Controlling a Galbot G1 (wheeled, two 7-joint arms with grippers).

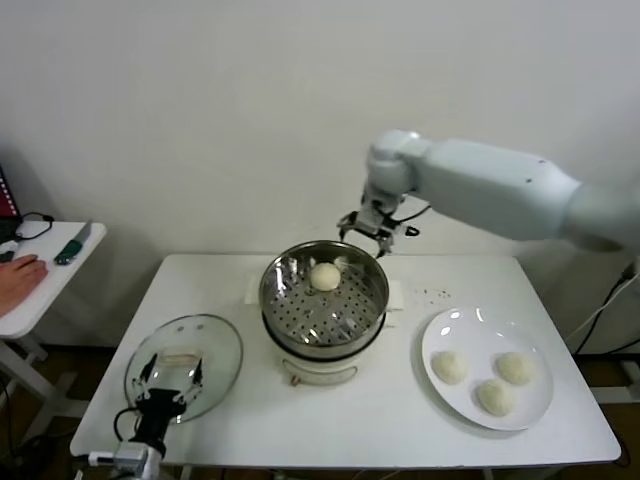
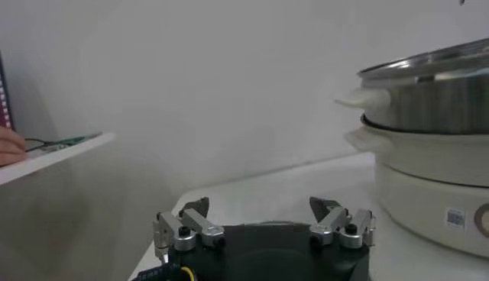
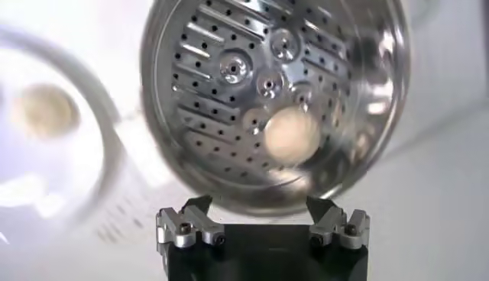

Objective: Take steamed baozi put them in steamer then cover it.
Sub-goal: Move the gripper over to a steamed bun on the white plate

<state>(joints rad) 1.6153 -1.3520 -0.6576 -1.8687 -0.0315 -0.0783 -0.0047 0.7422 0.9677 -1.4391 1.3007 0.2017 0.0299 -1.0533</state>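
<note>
Baozi (image 1: 325,276) one sits in steamer (image 1: 290,320); right gripper (image 1: 372,232) hovers released above it. Next: fetch another from plate (image 1: 440,335). Left gripper (image 1: 165,388) released, idle by cover (image 1: 215,345).

White plate (image 1: 455,335), main table

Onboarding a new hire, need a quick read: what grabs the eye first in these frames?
The shiny steamer at table centre, uncovered, with one baozi on its perforated tray, and the right gripper open just above its far rim. Next, the white plate at the robot's right holding three more buns. The glass cover lies flat at front left, by the open left gripper.
</note>
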